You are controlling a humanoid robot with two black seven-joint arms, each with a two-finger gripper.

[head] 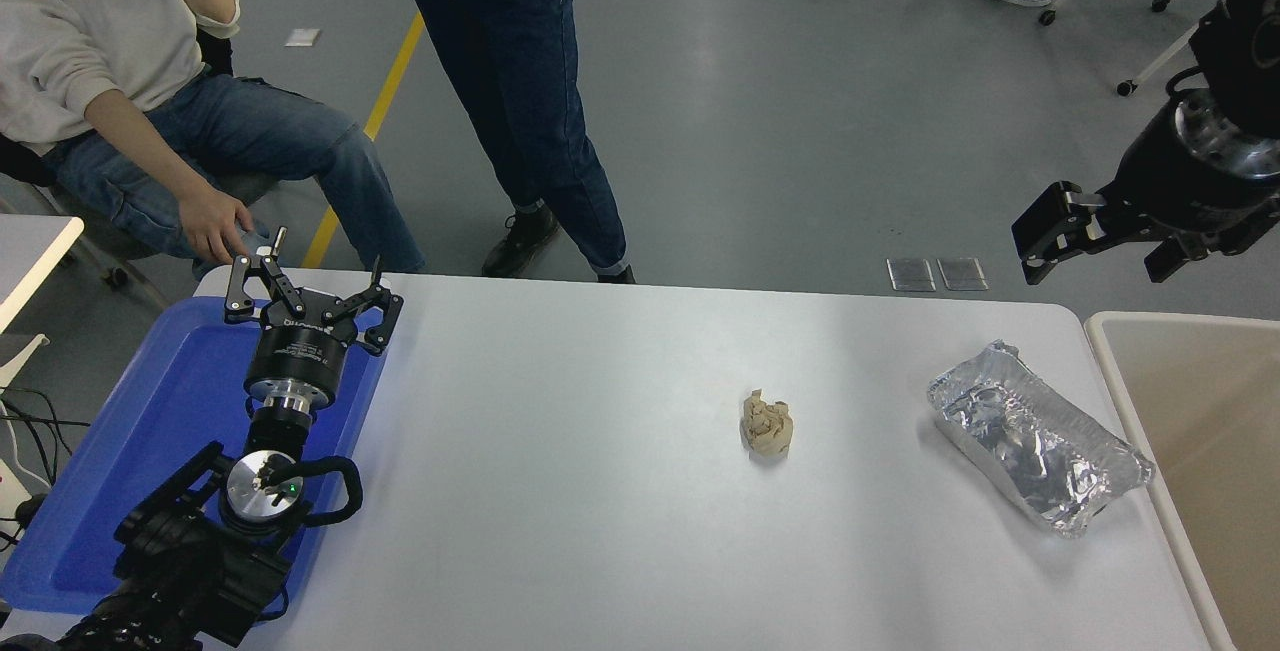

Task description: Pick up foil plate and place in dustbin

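crinkled silver foil plate [1040,439] beside dustbin [1110,361]

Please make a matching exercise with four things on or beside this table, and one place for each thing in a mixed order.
Things:
1. foil plate
2. paper wad
3. blue tray
4. dustbin

Places:
a. middle of the table
b. past the table's right edge
c. the table's left end, under the left gripper
d. the table's right part, near the bin

Pairs: 1-d, 2-a, 3-c, 4-b
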